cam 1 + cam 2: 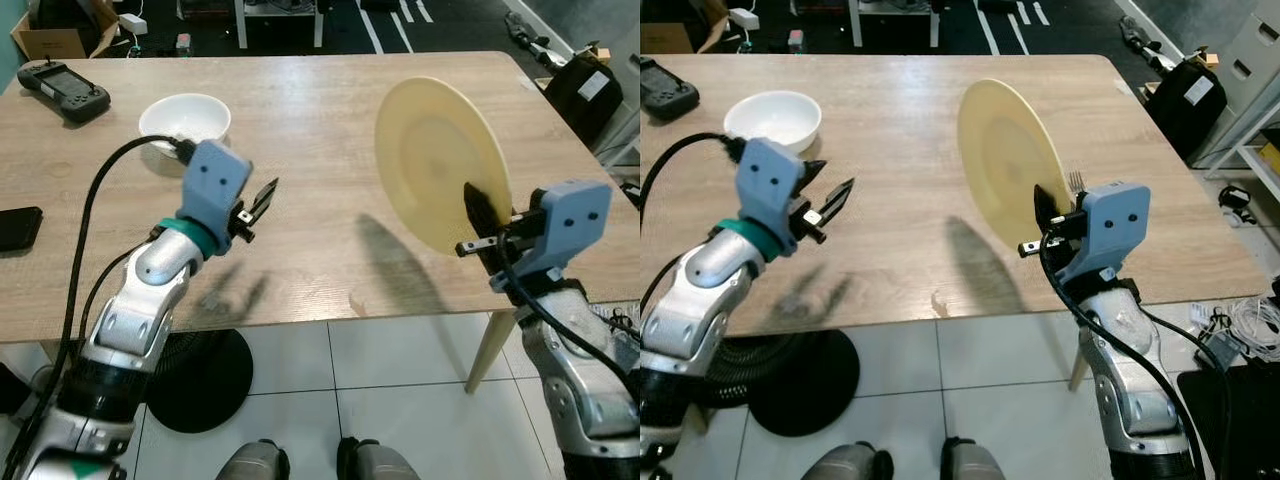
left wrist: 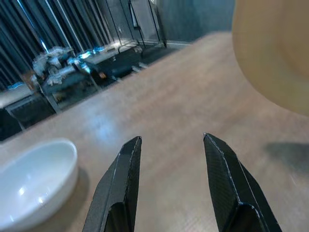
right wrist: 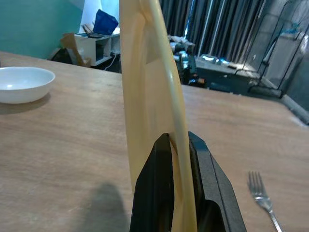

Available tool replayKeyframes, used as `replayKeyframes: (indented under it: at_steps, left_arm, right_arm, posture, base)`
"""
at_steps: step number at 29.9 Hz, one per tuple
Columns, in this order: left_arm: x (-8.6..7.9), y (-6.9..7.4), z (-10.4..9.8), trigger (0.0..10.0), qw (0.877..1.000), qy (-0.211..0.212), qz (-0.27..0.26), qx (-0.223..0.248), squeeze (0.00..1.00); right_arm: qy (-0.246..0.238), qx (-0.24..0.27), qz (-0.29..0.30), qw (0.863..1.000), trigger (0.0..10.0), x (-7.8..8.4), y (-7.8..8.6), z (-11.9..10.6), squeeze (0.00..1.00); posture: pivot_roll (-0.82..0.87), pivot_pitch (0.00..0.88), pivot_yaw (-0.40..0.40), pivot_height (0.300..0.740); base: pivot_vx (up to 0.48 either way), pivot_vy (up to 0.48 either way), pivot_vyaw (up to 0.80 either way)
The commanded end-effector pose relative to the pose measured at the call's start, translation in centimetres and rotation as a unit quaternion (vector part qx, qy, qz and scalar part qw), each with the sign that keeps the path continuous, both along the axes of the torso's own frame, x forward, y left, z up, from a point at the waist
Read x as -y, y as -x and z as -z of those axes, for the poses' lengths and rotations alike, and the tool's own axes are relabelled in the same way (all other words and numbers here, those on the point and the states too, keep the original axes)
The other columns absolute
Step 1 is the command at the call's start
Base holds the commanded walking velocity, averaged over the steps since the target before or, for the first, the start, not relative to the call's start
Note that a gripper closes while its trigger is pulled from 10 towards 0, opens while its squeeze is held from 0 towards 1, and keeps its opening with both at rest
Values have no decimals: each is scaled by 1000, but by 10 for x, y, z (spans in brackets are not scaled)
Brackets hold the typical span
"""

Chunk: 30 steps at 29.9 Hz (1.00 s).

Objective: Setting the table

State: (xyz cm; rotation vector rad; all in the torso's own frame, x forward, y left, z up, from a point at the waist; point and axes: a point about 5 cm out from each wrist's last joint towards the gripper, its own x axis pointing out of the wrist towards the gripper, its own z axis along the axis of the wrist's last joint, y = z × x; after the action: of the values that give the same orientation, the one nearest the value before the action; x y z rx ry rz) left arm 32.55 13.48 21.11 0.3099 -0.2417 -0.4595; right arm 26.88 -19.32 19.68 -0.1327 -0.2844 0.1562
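A pale yellow plate (image 1: 440,160) stands on edge in the air above the right half of the wooden table (image 1: 300,110). My right gripper (image 1: 482,222) is shut on its lower rim, one finger on each face (image 3: 164,193). A white bowl (image 1: 186,120) sits on the table at the left, also seen as the bowl (image 2: 29,179) in the left wrist view. My left gripper (image 1: 258,205) hovers open and empty over the table just right of the bowl. A silver fork (image 3: 263,198) lies on the table behind the plate; its tines (image 1: 1076,180) peek past the rim.
A black handheld controller (image 1: 62,90) lies at the table's far left corner and a dark phone (image 1: 18,226) at the left edge. A round black base (image 1: 200,380) stands on the tiled floor under the near edge. A black bag (image 1: 590,90) sits right of the table.
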Motion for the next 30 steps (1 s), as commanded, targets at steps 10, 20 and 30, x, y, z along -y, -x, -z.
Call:
replayKeyframes:
  at_steps: [10, 20, 30]
  left_arm:
    - [19, 5, 9, 10000, 1000, 6, 18, 3, 0]
    - [16, 1, 13, 10000, 1000, 12, 8, 2, 0]
    - [18, -5, 15, 10000, 1000, 23, -8, -1, 0]
  right_arm:
    - [-62, 7, 91, 994, 10000, 18, 5, 3, 0]
    - [-44, 0, 172, 984, 10000, 37, 5, 11, 0]
    - [-57, 2, 193, 979, 10000, 44, 5, 10, 0]
  posture:
    - [50, 0, 60, 740]
    - [46, 0, 64, 740]
    - [41, 0, 70, 740]
  base:
    - [0, 0, 0]
    - [0, 0, 0]
    - [0, 0, -129]
